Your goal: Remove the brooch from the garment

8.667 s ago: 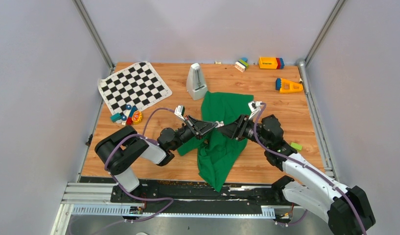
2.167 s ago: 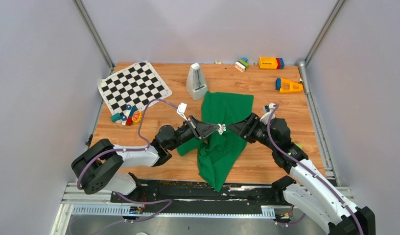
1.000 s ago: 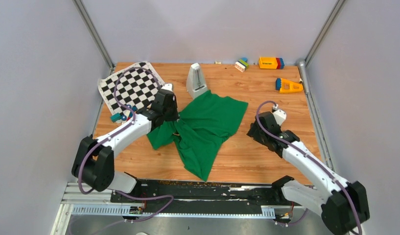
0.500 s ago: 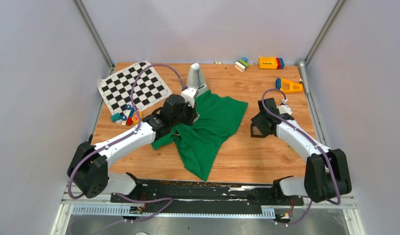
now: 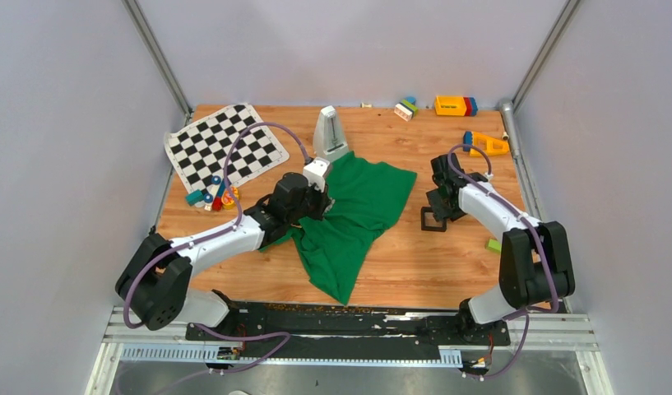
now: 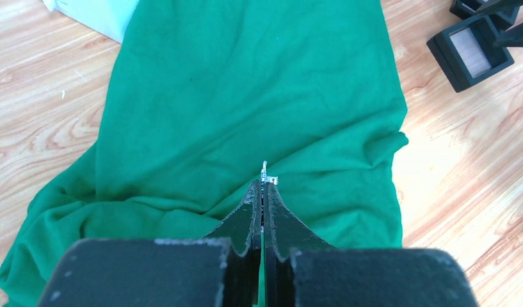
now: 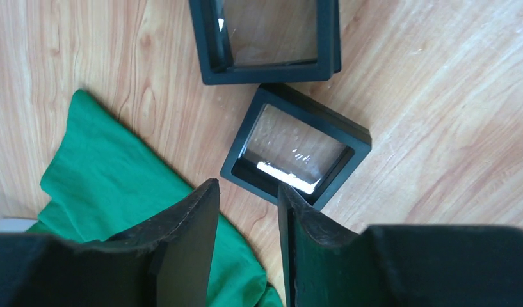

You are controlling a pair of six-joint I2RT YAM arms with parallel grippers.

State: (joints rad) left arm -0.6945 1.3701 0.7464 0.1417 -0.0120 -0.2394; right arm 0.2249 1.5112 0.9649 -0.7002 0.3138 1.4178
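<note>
The garment [image 5: 361,206], a bright green shirt, lies crumpled mid-table and fills the left wrist view [image 6: 246,83]. My left gripper [image 5: 322,200] hovers over its left part, shut [image 6: 263,187]. A tiny silver piece, the brooch [image 6: 266,176], pokes out of its tips. Whether it is free of the cloth I cannot tell. My right gripper [image 5: 441,206] hangs over bare wood just right of the shirt. It is open [image 7: 247,185] with nothing between its fingers. Close in front of it lie two black square frames [image 7: 296,153], [image 7: 271,38].
A chequered mat [image 5: 225,146] lies at the back left, with small toys [image 5: 210,197] beside it. A grey metronome [image 5: 330,133] stands behind the shirt. Coloured blocks [image 5: 455,105] and an orange piece [image 5: 484,145] sit at the back right. A green block [image 5: 495,244] lies near the right edge.
My left arm moved left over the shirt, staying shut. My right arm moved right and down to the black frames and its jaws narrowed.
</note>
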